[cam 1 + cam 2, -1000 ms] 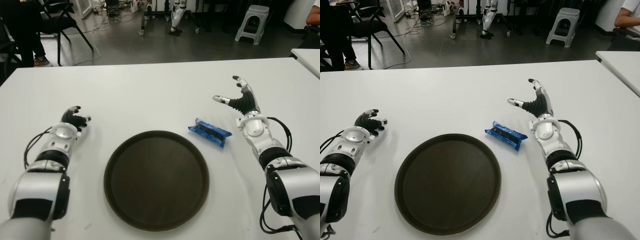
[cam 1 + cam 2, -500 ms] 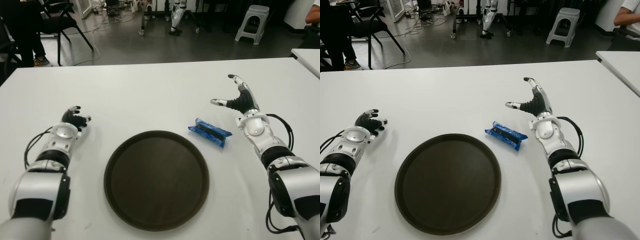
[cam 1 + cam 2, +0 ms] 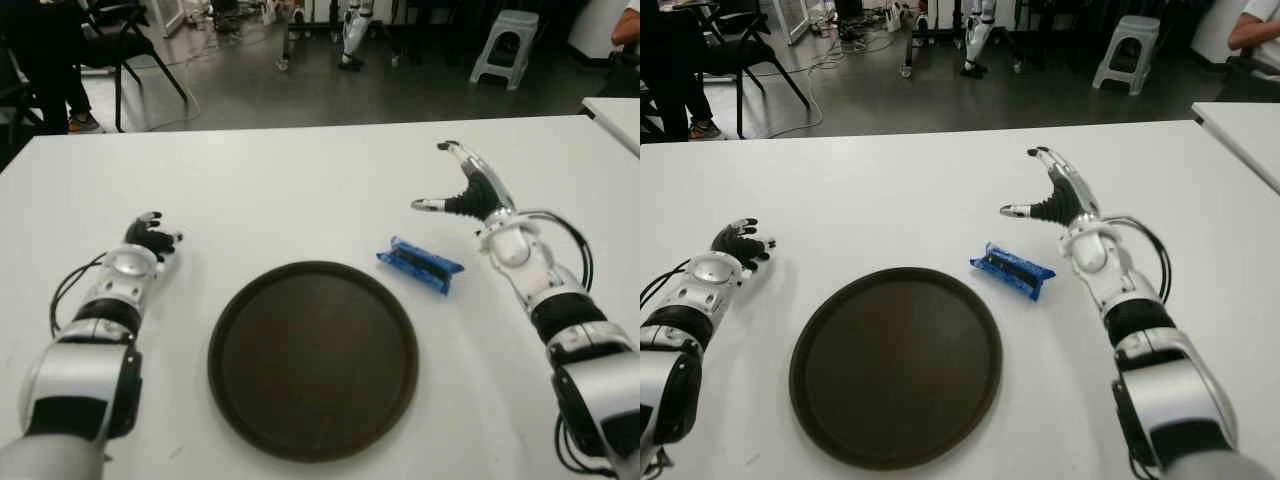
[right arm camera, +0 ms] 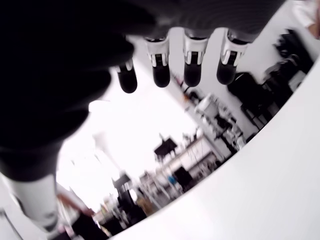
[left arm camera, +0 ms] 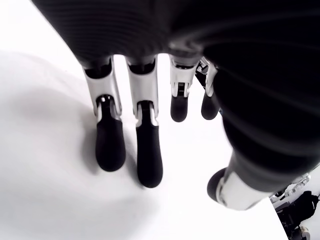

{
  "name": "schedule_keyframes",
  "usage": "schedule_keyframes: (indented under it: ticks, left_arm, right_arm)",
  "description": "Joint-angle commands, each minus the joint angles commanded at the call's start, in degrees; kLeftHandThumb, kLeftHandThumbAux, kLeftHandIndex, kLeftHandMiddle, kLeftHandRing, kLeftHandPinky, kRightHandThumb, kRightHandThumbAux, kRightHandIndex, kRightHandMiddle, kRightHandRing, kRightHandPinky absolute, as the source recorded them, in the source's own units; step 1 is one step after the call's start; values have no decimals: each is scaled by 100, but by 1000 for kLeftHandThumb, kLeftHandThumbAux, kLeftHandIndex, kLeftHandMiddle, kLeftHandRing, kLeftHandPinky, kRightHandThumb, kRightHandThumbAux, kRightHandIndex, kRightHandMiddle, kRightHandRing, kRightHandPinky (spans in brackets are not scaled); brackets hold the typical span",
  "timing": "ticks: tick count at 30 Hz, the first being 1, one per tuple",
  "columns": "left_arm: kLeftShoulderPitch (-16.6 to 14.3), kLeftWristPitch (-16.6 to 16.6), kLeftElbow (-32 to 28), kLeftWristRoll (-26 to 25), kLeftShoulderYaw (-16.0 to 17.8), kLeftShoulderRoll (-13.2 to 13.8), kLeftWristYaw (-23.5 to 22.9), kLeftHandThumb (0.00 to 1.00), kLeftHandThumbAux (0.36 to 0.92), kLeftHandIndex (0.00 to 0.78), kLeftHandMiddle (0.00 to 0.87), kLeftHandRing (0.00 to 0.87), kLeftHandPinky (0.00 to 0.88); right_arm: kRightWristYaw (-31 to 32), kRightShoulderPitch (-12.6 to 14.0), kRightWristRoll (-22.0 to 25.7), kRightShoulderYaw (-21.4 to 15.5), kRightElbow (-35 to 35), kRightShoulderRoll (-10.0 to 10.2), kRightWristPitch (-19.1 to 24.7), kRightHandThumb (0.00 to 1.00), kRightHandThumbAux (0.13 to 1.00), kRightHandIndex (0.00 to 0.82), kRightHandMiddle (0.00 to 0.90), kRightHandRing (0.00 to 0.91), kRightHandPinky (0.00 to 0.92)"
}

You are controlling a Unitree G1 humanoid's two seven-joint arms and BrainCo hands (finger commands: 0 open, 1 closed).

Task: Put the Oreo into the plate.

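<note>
A blue Oreo packet (image 3: 420,264) lies flat on the white table (image 3: 300,190), just off the upper right rim of the round dark brown plate (image 3: 312,358). My right hand (image 3: 462,190) hovers above and slightly right of the packet, lifted off the table, fingers spread and holding nothing. In the right wrist view its fingertips (image 4: 194,75) point out over the room with nothing between them. My left hand (image 3: 150,236) is at the table's left side, left of the plate, with its fingers (image 5: 147,155) touching the table and holding nothing.
The plate is bare inside. Beyond the table's far edge are a dark chair (image 3: 120,30), a grey stool (image 3: 505,45) and cables on the floor. A second white table corner (image 3: 615,110) shows at the far right.
My right hand has risen and shifted left and farther away, ending nearer above the Oreo packet. The packet, plate and left hand have not moved.
</note>
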Motion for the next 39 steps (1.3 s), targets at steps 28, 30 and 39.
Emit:
schedule_keyframes:
  ticks: [28,30,39]
  left_arm:
    - [-17,19,-10,-46,53,-18,-53,165,773,84,125,160,167]
    - [-15,15,-9,-46,55,-18,-49,162,774,81,124,157,161]
    - [-42,61,-13,-32,43,-26,-58,148,791,70,118,148,151]
  right_arm:
    - [1505,631,-914,508,-2420,-209,2176,0,629,28,45,16,0]
    - [1633,609,-1004,570,-2468,-212,2307,0,636,26,44,14,0]
    - [2113,547,-1142,810,-2553,-244,2508,0,636,35,80,38,0]
